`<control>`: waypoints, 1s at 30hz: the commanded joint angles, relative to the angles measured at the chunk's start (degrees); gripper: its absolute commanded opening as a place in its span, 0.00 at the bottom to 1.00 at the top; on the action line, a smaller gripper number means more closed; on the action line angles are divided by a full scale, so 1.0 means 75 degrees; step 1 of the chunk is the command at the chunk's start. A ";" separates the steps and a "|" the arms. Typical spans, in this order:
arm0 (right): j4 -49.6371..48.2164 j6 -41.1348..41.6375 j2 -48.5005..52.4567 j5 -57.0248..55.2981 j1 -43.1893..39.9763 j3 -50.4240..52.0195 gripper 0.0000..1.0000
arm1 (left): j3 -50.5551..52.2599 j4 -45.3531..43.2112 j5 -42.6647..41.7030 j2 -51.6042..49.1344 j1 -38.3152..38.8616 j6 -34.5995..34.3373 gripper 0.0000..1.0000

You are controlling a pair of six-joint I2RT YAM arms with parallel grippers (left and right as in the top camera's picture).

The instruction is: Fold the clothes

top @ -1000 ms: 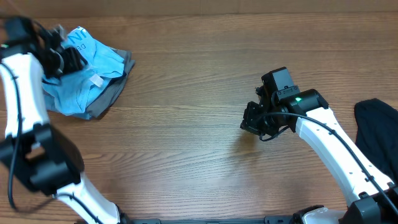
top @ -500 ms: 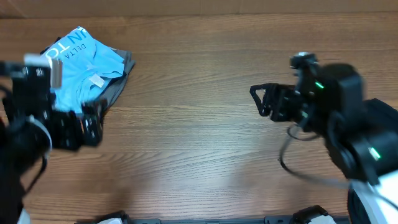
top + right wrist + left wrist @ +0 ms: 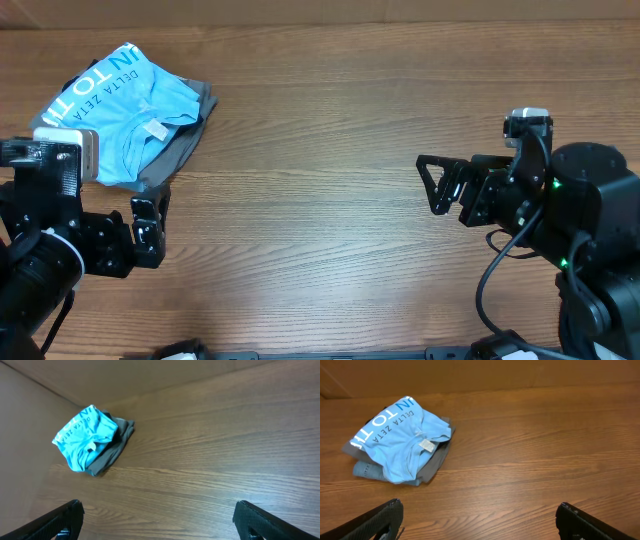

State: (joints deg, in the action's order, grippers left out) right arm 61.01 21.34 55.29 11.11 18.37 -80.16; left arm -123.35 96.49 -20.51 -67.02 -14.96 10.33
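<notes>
A: Quick one. What are your hands doing?

B: I am carrying nothing. My left gripper (image 3: 152, 230) is hanging wide open over the near left part of the table (image 3: 320, 120). My right gripper (image 3: 430, 185) is hanging just as wide on the right side, fingers pointing toward the middle. Both are sitting over bare wood.

A: And the clothes (image 3: 130, 120)?

B: They are lying in one pile (image 3: 150, 130) at the far left. The light blue T-shirt (image 3: 115, 110) with white lettering is sitting on top, folded into a compact block. A grey garment (image 3: 190, 130) is poking out under its right edge, and a denim piece (image 3: 367, 470) is showing under its near edge in the left wrist view. Neither hand is touching any of it.

A: Which step are you calling this?

B: I am reading it as the gap between garments — the shirt is looking placed on the pile, both hands free. I am guessing the next move is calling for another garment to be fetched, or the pile to be neatened. But I am not seeing any loose garment in these views, and my right arm is covering the right end of the table.

A: Room?

B: Plenty. The whole middle is lying open between my hands. The pile is sitting near the back wall (image 3: 520, 375) and the left edge, so any reach there is wanting a gentle approach from the open side.
</notes>
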 commanded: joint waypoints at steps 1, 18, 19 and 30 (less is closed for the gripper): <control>0.0152 -0.0055 0.0163 -0.0096 -0.0017 -0.0093 1.00 | 0.0032 -0.0003 0.0079 -0.0006 0.0035 0.0114 1.00; -0.4147 -0.2250 -0.3561 -0.0676 -0.1177 0.4733 1.00 | 0.0032 -0.0003 0.0079 -0.0006 0.0035 0.0111 1.00; -0.4147 -0.2250 -0.3768 -0.0673 -0.1183 0.4945 1.00 | 0.0032 -0.0003 0.0079 -0.0006 0.0035 0.0114 1.00; -0.4599 -0.2247 -0.7335 -0.0635 -0.1769 0.8483 1.00 | 0.0032 -0.0003 0.0079 -0.0006 0.0035 0.0114 1.00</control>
State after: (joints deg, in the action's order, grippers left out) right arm 28.69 4.78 1.48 6.57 6.57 -20.73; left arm -123.09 96.47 -20.29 -67.02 -14.96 10.52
